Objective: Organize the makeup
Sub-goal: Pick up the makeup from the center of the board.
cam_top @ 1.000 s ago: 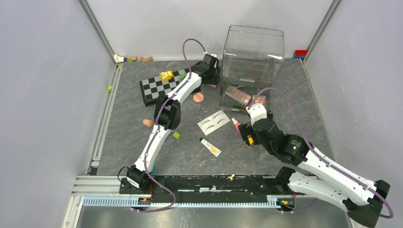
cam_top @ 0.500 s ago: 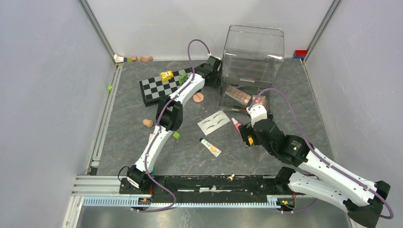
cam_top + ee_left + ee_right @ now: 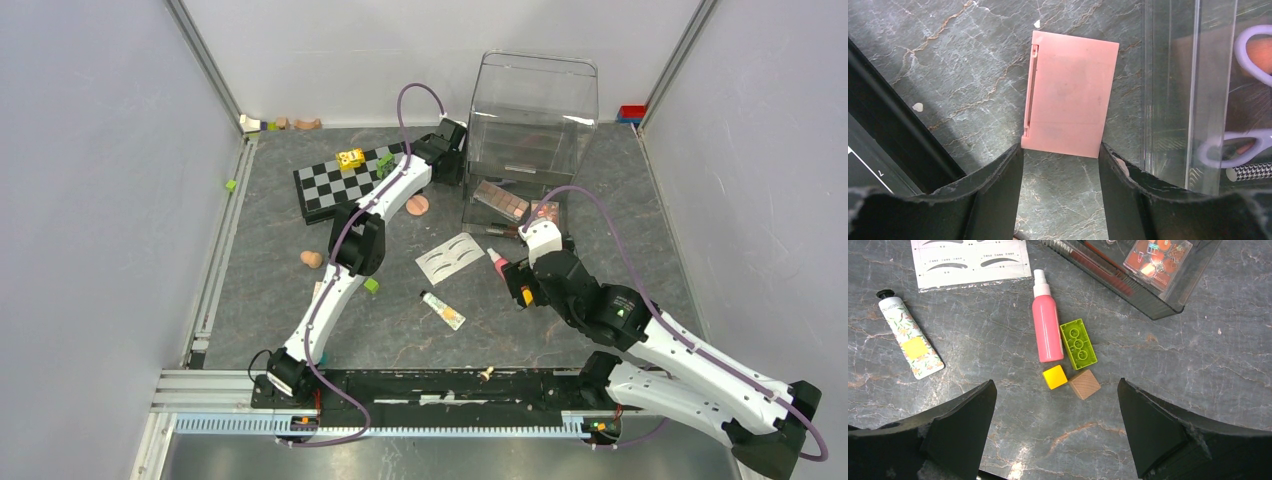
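Top camera looks down from behind; wrist cameras peer close past their fingers (image 3: 998, 195); top and right share the pink bottle (image 3: 1047, 325) ahead.

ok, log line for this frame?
left gripper: open, tips flanking near edge of pink case beside clear organizer, contact unclear | right gripper: open wide above pink spray bottle, green brick, yellow cube

Your left arm (image 3: 335, 290) is stretched far forward, wrist tipped down, left gripper (image 3: 1060, 152) jaws partly apart. Your right arm (image 3: 690, 352) is folded inward, right gripper (image 3: 1056, 385) facing down, jaws spread wide.
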### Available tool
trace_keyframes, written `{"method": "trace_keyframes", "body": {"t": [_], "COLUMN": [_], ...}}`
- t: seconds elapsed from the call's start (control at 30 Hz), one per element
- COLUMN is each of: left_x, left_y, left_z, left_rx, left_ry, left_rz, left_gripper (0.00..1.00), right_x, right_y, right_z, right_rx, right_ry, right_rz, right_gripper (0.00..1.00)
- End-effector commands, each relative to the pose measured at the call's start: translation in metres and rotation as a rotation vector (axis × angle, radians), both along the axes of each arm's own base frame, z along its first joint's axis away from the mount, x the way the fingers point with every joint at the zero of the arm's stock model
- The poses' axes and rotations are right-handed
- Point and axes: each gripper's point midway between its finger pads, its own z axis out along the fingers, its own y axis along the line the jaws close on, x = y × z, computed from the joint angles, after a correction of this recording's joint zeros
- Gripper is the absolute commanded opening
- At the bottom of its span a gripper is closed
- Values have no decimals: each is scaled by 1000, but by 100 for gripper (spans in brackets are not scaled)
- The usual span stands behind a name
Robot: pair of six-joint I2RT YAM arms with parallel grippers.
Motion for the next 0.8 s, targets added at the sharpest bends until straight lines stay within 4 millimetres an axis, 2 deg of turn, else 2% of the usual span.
{"method": "trace_keyframes", "body": {"t": [0.0, 0.27, 0.57, 0.77], "left_x": [-16, -30, -77, -116], "left_y": [-1, 5, 4, 19], "left_z": [-23, -26, -33, -31], "left_rx": [60, 87, 122, 92], "left_ry": [62, 73, 117, 128], "left_rz": [-71, -72, -70, -9], "left_gripper": [59, 55, 55, 56], "right_x": [3, 3, 2, 0], "right_y": [4, 5, 6, 7], "right_z": [5, 5, 6, 8], "right_rx": [29, 28, 46, 61], "right_ry": [-21, -18, -17, -15], "right_rz": [2, 4, 5, 9], "right_gripper": [98, 98, 98, 98]}}
